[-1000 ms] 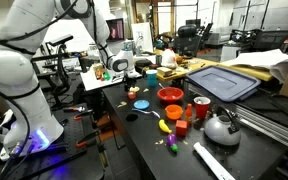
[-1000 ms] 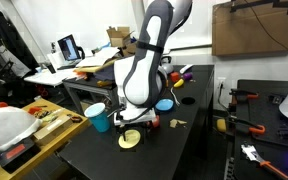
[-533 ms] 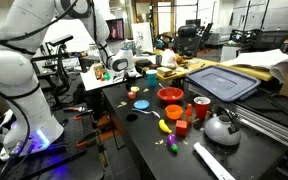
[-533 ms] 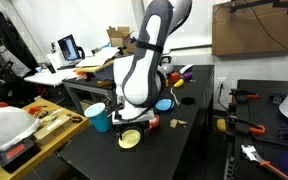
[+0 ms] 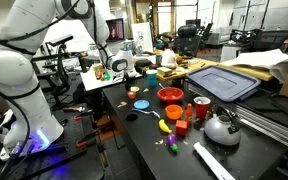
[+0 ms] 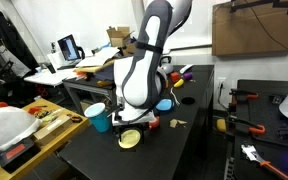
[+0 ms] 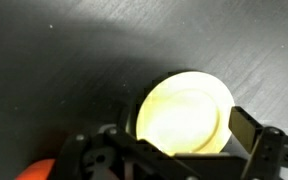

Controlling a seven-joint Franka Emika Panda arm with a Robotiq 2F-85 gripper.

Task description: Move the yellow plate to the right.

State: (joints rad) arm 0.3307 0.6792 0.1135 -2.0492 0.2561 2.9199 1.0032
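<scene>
Yellow plate (image 7: 184, 108): lay flat on black table (image 6: 194, 152), a blue cup (image 6: 99, 119) to its left. Gripper (image 7: 180, 140): hung directly over the plate, jaws spread wide at either side; contact apparently none, view dim.

In an exterior view, a black table (image 5: 154, 150) carries many small things. A red bowl (image 5: 170, 95) stands near its middle, and a red cup (image 5: 201, 108) is near it. A silver kettle (image 5: 221, 127) stands close to the cup, and 1 long white bar (image 5: 214, 160) lies in front of the kettle. A yellow banana-shaped toy (image 5: 165, 126) lies just beside a small red block (image 5: 182, 127). Behind them is a wide grey-blue tray (image 5: 224, 82).

In an exterior view, a teal cup (image 6: 101, 118) stands near the table corner and a blue plate (image 6: 164, 103) is farther back. An open laptop (image 6: 69, 47) is on a desk behind, and a cardboard box (image 6: 248, 28) is high at the back.

In the wrist view, an orange object (image 7: 39, 170) shows at the lower corner. I cannot tell what it is.
</scene>
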